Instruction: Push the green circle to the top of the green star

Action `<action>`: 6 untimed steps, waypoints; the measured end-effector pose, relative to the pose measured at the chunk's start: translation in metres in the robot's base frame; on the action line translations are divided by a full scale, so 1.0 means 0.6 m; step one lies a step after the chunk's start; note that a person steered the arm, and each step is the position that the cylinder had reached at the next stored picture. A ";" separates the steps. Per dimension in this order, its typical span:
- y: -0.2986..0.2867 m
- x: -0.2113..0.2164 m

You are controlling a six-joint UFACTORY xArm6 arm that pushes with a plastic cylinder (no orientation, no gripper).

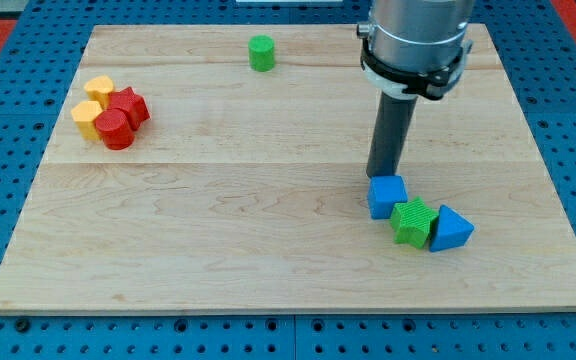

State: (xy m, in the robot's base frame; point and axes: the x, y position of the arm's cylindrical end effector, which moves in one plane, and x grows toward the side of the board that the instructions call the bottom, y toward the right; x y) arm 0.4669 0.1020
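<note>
The green circle (261,52) stands near the view's top, left of the arm. The green star (414,221) lies at the lower right, wedged between a blue cube (387,196) on its left and a blue triangle (451,229) on its right. My tip (381,176) is down on the board just above the blue cube, touching or nearly touching its top edge. It is far to the lower right of the green circle.
At the view's left is a tight cluster: a yellow block (99,90), another yellow block (86,117), a red star (128,106) and a red cylinder (115,129). The wooden board (218,230) is edged by a blue pegboard.
</note>
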 end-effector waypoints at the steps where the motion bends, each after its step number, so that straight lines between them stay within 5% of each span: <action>1: -0.020 0.000; 3: -0.089 -0.168; 6: -0.404 -0.336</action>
State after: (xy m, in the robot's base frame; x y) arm 0.2652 -0.1404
